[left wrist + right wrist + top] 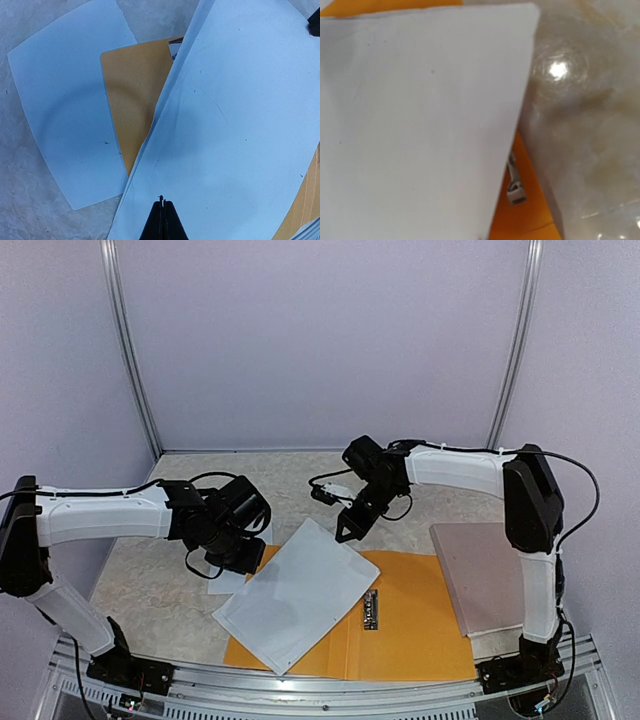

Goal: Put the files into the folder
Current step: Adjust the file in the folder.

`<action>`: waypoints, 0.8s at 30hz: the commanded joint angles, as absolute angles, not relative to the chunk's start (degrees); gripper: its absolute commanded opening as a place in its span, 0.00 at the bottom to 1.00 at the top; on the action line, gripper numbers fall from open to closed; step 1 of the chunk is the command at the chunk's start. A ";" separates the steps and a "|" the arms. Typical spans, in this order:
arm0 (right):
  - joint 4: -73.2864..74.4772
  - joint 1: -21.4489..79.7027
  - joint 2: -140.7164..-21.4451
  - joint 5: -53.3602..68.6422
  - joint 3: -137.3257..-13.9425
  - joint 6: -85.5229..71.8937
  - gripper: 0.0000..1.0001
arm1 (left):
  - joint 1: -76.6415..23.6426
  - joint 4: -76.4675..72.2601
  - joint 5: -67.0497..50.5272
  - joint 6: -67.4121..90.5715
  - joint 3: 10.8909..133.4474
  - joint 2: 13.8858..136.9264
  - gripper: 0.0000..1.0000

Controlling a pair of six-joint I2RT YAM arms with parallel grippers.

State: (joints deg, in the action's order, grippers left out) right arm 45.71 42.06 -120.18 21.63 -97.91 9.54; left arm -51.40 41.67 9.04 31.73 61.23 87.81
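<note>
The orange-yellow folder (420, 625) lies open near the table's front edge, its metal clip (371, 610) bare. The files (295, 590), a stack of white sheets with no print showing, lie slanted across the folder's left half. My right gripper (348, 532) is at the stack's far short edge and appears shut on it. In the right wrist view the files (420, 125) sit close and hide the fingers, with the clip (516, 187) and folder (530, 215) beyond. My left gripper (161, 202) is shut, its tips over the files (235, 125); whether they touch I cannot tell.
One loose white sheet (65, 100) (228, 582) lies on the table left of the folder (130, 85), also seen under the left wrist. The pinkish-brown board (490, 575) lies at the right, against the folder's right edge. Purple walls enclose the marbled table.
</note>
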 commanded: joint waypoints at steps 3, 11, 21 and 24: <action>47.50 41.99 -121.79 23.00 -99.69 10.94 0.00 | -51.05 42.78 9.86 31.63 62.31 88.37 0.00; 48.22 42.65 -122.89 23.22 -101.13 11.71 0.00 | -50.80 42.98 10.11 31.96 62.27 88.15 0.00; 49.46 43.78 -125.18 23.39 -103.95 12.22 0.00 | -50.79 42.99 10.18 32.29 61.96 88.35 0.00; 49.56 44.26 -125.24 23.36 -104.15 12.06 0.00 | -50.72 43.08 10.28 32.34 61.89 88.19 0.00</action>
State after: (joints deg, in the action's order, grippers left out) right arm 47.75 43.20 -123.76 22.94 -102.61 11.42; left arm -51.07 42.09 9.45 31.88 61.23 87.81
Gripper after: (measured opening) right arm 0.003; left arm 0.002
